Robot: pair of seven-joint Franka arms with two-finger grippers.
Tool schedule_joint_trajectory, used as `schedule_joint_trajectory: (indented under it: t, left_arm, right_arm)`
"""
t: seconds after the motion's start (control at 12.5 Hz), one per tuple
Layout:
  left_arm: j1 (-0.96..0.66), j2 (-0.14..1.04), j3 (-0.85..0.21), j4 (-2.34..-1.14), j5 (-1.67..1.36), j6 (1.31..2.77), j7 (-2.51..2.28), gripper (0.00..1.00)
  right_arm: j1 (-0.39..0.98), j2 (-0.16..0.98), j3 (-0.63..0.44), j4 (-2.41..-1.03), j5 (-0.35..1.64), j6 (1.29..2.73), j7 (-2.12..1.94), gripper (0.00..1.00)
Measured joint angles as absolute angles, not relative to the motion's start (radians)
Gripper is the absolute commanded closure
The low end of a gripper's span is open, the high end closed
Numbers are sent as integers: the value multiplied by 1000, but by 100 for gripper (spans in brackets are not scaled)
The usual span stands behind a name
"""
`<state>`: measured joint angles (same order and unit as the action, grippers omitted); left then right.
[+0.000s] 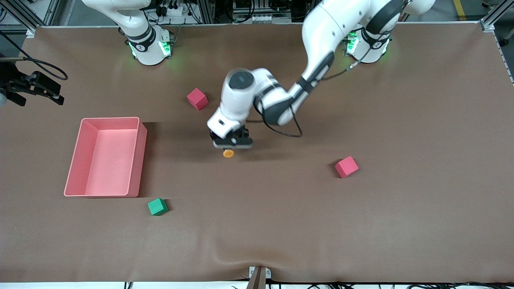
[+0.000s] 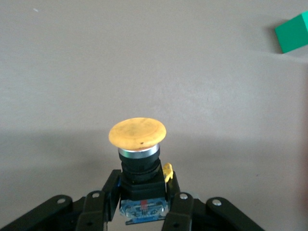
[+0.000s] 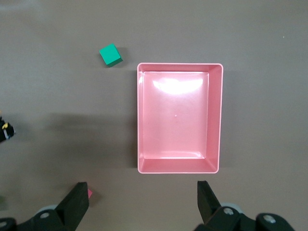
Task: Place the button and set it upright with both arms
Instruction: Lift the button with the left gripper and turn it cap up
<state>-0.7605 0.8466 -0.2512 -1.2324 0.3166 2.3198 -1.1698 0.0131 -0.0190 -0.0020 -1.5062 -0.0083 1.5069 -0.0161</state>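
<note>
The button (image 1: 228, 153) has a round orange cap on a black body. My left gripper (image 1: 232, 143) is shut on that black body, low over the middle of the table. In the left wrist view the button (image 2: 137, 133) stands between the black fingers (image 2: 112, 189), with the cap pointing away from the left gripper (image 2: 142, 187). The button does not touch the table. My right gripper (image 3: 142, 190) is open and empty. It waits high over the table, beside the pink tray (image 3: 139, 120).
The pink tray (image 1: 137, 160) lies toward the right arm's end. A green cube (image 1: 157, 206) sits nearer the front camera than the tray. One red cube (image 1: 197, 98) lies near the left arm's wrist. Another red cube (image 1: 346, 166) lies toward the left arm's end.
</note>
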Motion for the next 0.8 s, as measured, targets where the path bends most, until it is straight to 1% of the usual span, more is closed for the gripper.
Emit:
schedule_joint_trajectory:
  t: [0.24,0.64,0.8]
  left_arm:
    - [-867,819,-247,-1241,601,2152,-1421,100]
    - [-967,823,-240,-1341,1004,2061,-1820,100]
    - [-1006,840,-239,-1360,1111,1989,-1953,100]
  right_arm:
    - [13,-17,-2,-1505,-8,1504,-16,0]
    - [13,-15,-3,-1505,-8,1505,-16,0]
    - [13,-15,-4,-1504,-8,1505,-16,0]
